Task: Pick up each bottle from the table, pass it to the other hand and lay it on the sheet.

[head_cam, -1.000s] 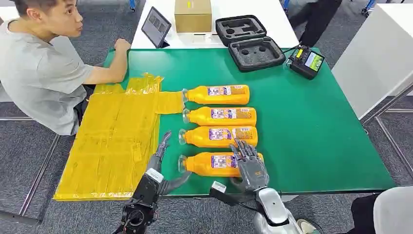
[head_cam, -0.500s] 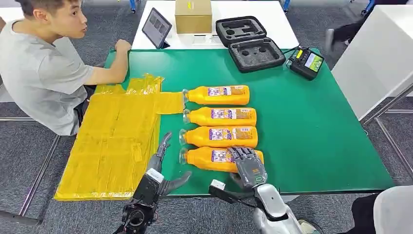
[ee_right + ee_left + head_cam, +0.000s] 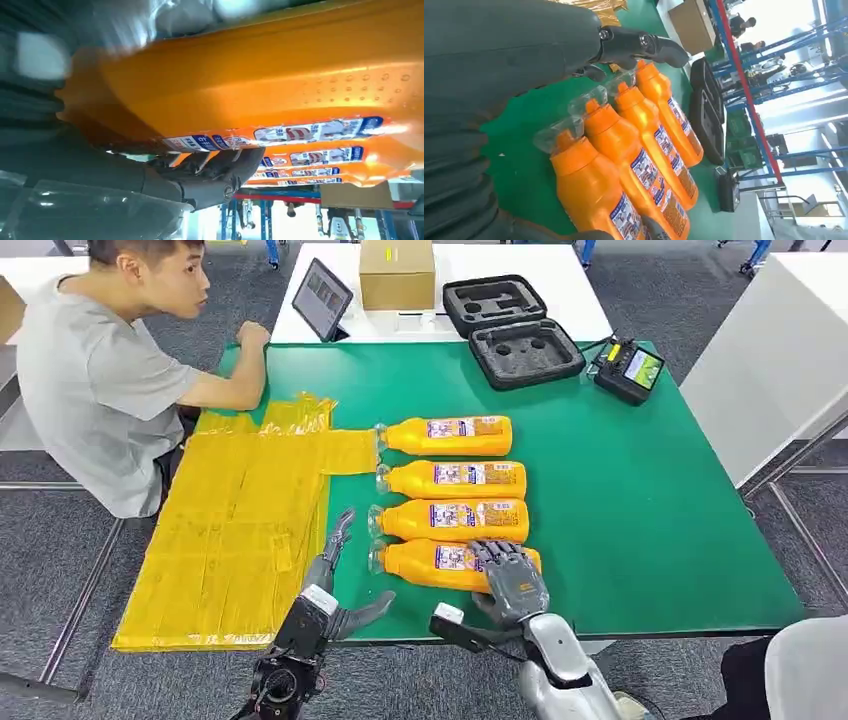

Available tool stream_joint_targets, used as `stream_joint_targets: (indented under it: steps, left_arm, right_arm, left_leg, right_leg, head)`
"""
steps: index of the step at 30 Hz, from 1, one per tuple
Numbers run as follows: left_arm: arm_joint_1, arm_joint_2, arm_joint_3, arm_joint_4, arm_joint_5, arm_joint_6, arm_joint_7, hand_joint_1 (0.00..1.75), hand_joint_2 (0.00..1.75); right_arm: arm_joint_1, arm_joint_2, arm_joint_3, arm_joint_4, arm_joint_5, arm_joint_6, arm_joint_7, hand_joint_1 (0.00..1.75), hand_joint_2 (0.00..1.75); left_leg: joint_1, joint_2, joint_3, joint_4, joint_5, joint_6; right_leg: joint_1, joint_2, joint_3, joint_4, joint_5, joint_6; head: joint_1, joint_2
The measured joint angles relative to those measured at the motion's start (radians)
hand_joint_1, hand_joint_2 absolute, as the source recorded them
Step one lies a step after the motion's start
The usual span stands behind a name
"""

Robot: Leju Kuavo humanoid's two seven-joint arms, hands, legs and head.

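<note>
At the left of your table lay the yellow sheet (image 3: 235, 525), draped over the table's edge beside the seated person (image 3: 100, 380) and bare of bottles, so you were at the very first pick. Just right of the sheet, your left hand (image 3: 335, 575) waited over the green table (image 3: 640, 500) with its fingers spread and nothing in them, close to the cap end of the nearest bottle (image 3: 430, 565). That bottle lay on its side as the closest of four orange bottles set in a row, the other three (image 3: 450, 475) lined up beyond it. Your right hand (image 3: 512, 580) had its fingers wrapped over the bottle's base end, and the right wrist view showed them curled against the label, so I judge it was gripping, though the bottle was not yet lifted. Next you needed to raise it clear of its neighbour, carry it leftward and let the waiting left hand close on the neck end before the right one let go.
</note>
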Motion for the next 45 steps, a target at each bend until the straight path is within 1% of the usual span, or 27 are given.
stream_joint_targets:
  steps: [2, 3, 4, 6, 10, 13, 16, 19, 22, 25, 28, 35, 43, 45]
  left_arm:
    - [0.002, 0.000, -0.003, -0.002, 0.006, 0.001, 0.000, 0.00, 1.75]
    - [0.002, 0.000, -0.006, -0.005, 0.011, 0.002, 0.000, 0.00, 1.75]
    - [0.003, 0.000, -0.011, -0.010, 0.014, 0.007, 0.000, 0.00, 1.75]
    - [0.002, 0.000, -0.016, -0.020, 0.019, 0.010, 0.000, 0.00, 1.75]
    - [0.004, 0.000, -0.018, -0.032, 0.021, 0.024, 0.000, 0.00, 1.75]
    - [0.011, 0.001, -0.027, -0.084, 0.032, 0.099, 0.000, 0.00, 1.75]
    - [0.020, 0.001, -0.031, -0.153, 0.053, 0.182, 0.000, 0.00, 1.75]
    - [0.024, 0.001, -0.032, -0.203, 0.078, 0.208, 0.000, 0.00, 1.75]
    - [0.039, -0.007, -0.022, -0.239, 0.131, 0.183, 0.000, 0.00, 1.75]
    - [0.049, -0.032, 0.012, -0.242, 0.208, 0.122, 0.000, 0.00, 1.75]
    - [0.052, -0.057, 0.039, -0.226, 0.262, 0.108, 0.000, 0.00, 1.75]
    - [0.027, -0.079, 0.039, -0.069, 0.435, 0.064, 0.021, 0.00, 1.75]
    - [0.010, -0.080, 0.007, 0.051, 0.484, 0.037, 0.043, 0.00, 1.75]
    - [0.003, -0.081, 0.002, 0.070, 0.504, 0.021, 0.068, 0.00, 1.75]
  right_arm:
    - [-0.003, 0.003, -0.027, 0.007, -0.140, 0.042, -0.107, 1.75, 1.75]
    - [-0.011, 0.003, -0.041, 0.013, -0.205, 0.069, -0.154, 1.75, 1.75]
    - [-0.015, 0.004, -0.051, 0.020, -0.257, 0.091, -0.190, 1.75, 1.75]
    - [-0.017, 0.006, -0.068, 0.028, -0.306, 0.112, -0.229, 1.75, 1.75]
    - [-0.020, 0.013, -0.084, 0.034, -0.336, 0.126, -0.248, 1.75, 1.75]
    - [-0.021, 0.015, -0.099, 0.035, -0.404, 0.158, -0.283, 1.75, 1.75]
    - [-0.021, 0.018, -0.109, 0.035, -0.446, 0.166, -0.298, 1.75, 1.75]
    - [-0.019, 0.021, -0.116, 0.035, -0.469, 0.163, -0.308, 1.75, 1.75]
    - [-0.015, 0.022, -0.120, 0.035, -0.495, 0.146, -0.318, 1.75, 1.75]
    - [-0.008, 0.025, -0.124, 0.035, -0.524, 0.120, -0.333, 1.75, 1.75]
    - [0.003, 0.032, -0.130, 0.031, -0.557, 0.089, -0.351, 1.75, 1.75]
    - [0.031, 0.043, -0.137, 0.010, -0.621, 0.048, -0.392, 1.75, 1.75]
    - [0.054, 0.048, -0.137, -0.008, -0.651, 0.022, -0.401, 1.75, 1.75]
    - [0.056, 0.048, -0.137, -0.010, -0.660, 0.015, -0.401, 1.75, 1.75]
  left_leg:
    - [0.000, 0.001, 0.002, 0.000, -0.001, 0.000]
    - [0.000, 0.003, 0.003, 0.000, -0.002, 0.000]
    - [0.000, 0.006, 0.005, 0.000, -0.003, 0.001]
    - [0.000, 0.006, 0.008, 0.000, -0.004, 0.003]
    - [0.000, 0.006, 0.010, 0.000, -0.004, 0.002]
    - [0.001, 0.006, 0.010, 0.000, -0.004, 0.001]
    - [0.001, 0.006, 0.010, 0.000, -0.003, 0.000]
    - [0.001, 0.006, 0.010, 0.000, -0.003, 0.000]
    - [0.001, 0.006, 0.009, 0.000, -0.003, 0.001]
    - [0.001, 0.006, 0.008, 0.000, -0.003, 0.001]
    - [0.001, 0.005, 0.008, 0.000, -0.003, 0.001]
    - [0.000, 0.004, 0.005, 0.000, -0.004, 0.001]
    - [0.000, 0.005, 0.002, 0.000, -0.004, 0.001]
    - [0.000, 0.004, 0.001, 0.000, -0.004, 0.001]
  right_leg:
    - [0.000, 0.001, 0.002, 0.000, 0.000, 0.000]
    - [0.000, 0.002, 0.002, 0.000, 0.000, 0.000]
    - [0.000, 0.004, 0.003, -0.001, 0.000, 0.000]
    - [0.000, 0.005, 0.005, -0.001, 0.000, 0.000]
    - [0.001, 0.005, 0.007, -0.001, 0.000, -0.001]
    - [0.002, 0.005, 0.007, -0.001, 0.001, -0.001]
    - [0.002, 0.006, 0.007, -0.001, 0.001, -0.001]
    - [0.002, 0.005, 0.007, -0.001, 0.000, -0.001]
    - [0.001, 0.005, 0.007, -0.001, 0.000, -0.001]
    - [0.001, 0.005, 0.006, -0.001, 0.000, 0.000]
    - [0.000, 0.005, 0.006, -0.001, 0.000, 0.000]
    - [0.000, 0.005, 0.004, -0.001, 0.000, 0.000]
    - [0.000, 0.005, 0.001, -0.001, 0.000, 0.000]
    - [0.000, 0.005, 0.000, -0.001, 0.000, 0.000]
  head:
    - [0.000, 0.000]
    - [0.000, 0.000]
    - [0.000, 0.000]
    - [0.000, 0.000]
    - [0.000, 0.000]
    - [0.000, 0.000]
    - [0.000, 0.000]
    - [0.000, 0.000]
    - [0.000, 0.000]
    - [0.000, 0.000]
    - [0.000, 0.000]
    - [0.000, 0.000]
    - [0.000, 0.000]
    - [0.000, 0.000]
